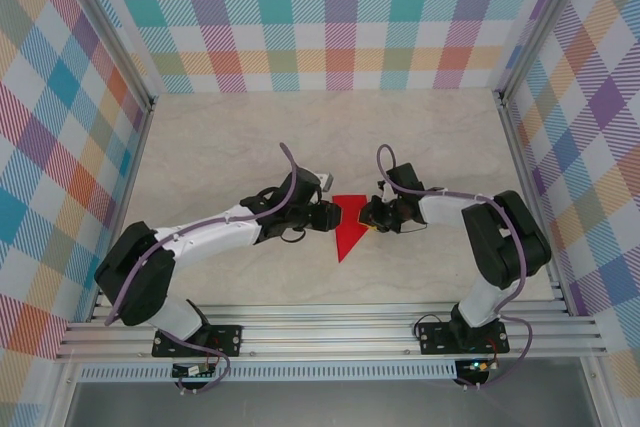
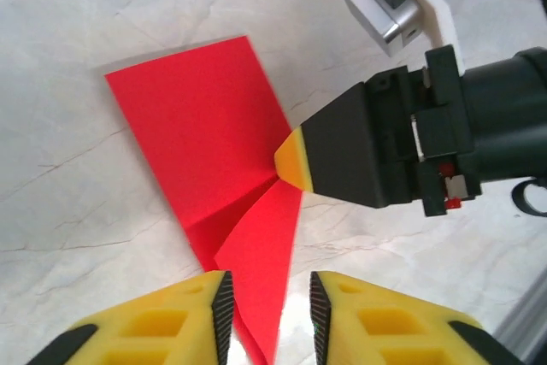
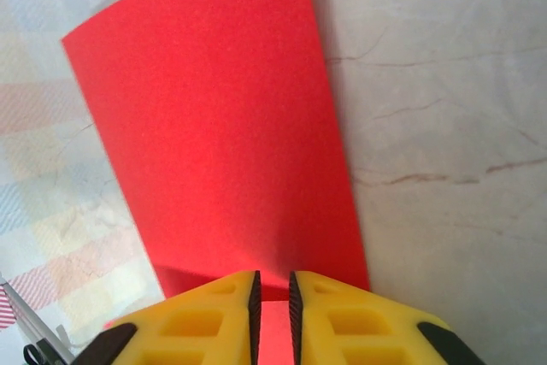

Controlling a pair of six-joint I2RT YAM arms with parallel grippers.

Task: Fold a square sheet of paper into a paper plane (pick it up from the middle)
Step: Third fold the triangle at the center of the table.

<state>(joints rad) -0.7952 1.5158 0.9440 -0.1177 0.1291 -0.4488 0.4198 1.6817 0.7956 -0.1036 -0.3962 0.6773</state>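
**Plane (image 1: 349, 227) flat on worktop (image 1: 250, 147), between both hands.**
Left hand (image 2: 269, 286) released, jaws astride the edge nearest it; right hand (image 3: 272, 284) released, jaws a slit apart over the opposite edge.

A robotics lab test cell is being shown. A pale marble-patterned tabletop (image 1: 220, 137) is being enclosed on three sides by walls (image 1: 340, 17) printed in pastel plaid and edged with aluminium framing (image 1: 520, 137). Two robot arms, left (image 1: 200, 237) and right (image 1: 500, 237), are being carried on a slotted aluminium rail (image 1: 330, 332) at the near edge, with purple cables (image 1: 290, 172) being routed along them.
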